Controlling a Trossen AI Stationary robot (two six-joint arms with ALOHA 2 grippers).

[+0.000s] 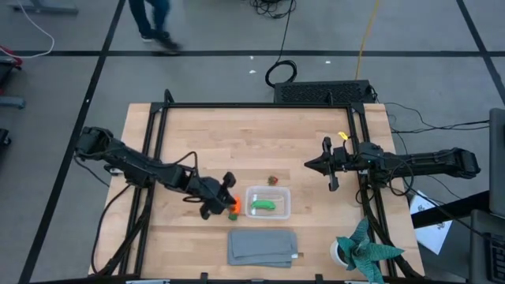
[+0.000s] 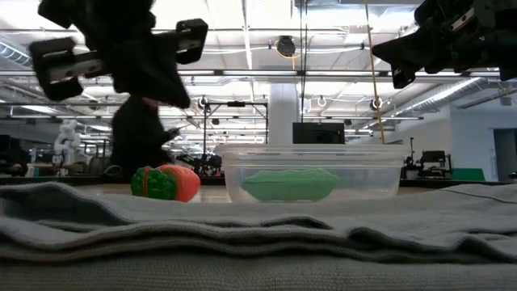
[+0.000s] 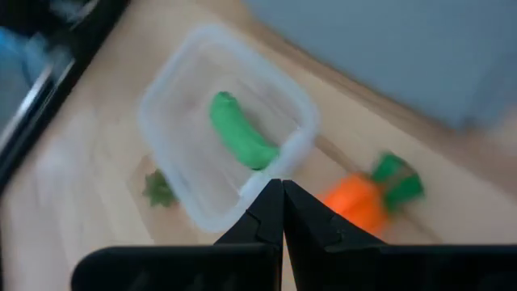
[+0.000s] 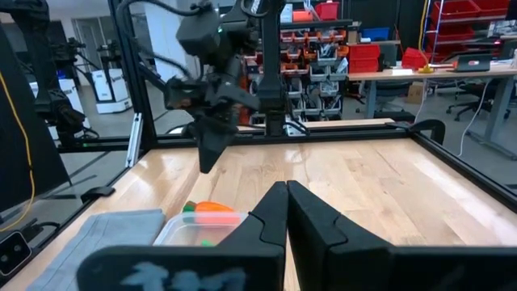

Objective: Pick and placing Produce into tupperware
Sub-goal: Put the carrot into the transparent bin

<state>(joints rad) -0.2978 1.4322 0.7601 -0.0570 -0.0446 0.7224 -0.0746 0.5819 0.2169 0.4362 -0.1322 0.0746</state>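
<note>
The clear tupperware [image 1: 268,203] stands on the wooden table with the green pod [image 1: 264,206] lying inside it. The orange carrot [image 1: 234,207] lies on its side on the table just off the container's left wall, also seen in the low view as the carrot [image 2: 166,183]. The small reddish-brown piece [image 1: 273,181] sits on the table beyond the container's far wall. My left gripper [image 3: 283,194] is shut and hovers over the carrot, touching nothing. My right gripper [image 4: 284,192] is shut and waits in the air toward the table's right.
A folded grey cloth [image 1: 263,247] lies near the table's near edge, in front of the container. A teal paper plant in a white cup [image 1: 361,249] stands at the near right corner. A person's legs [image 1: 154,24] show on the floor beyond the table.
</note>
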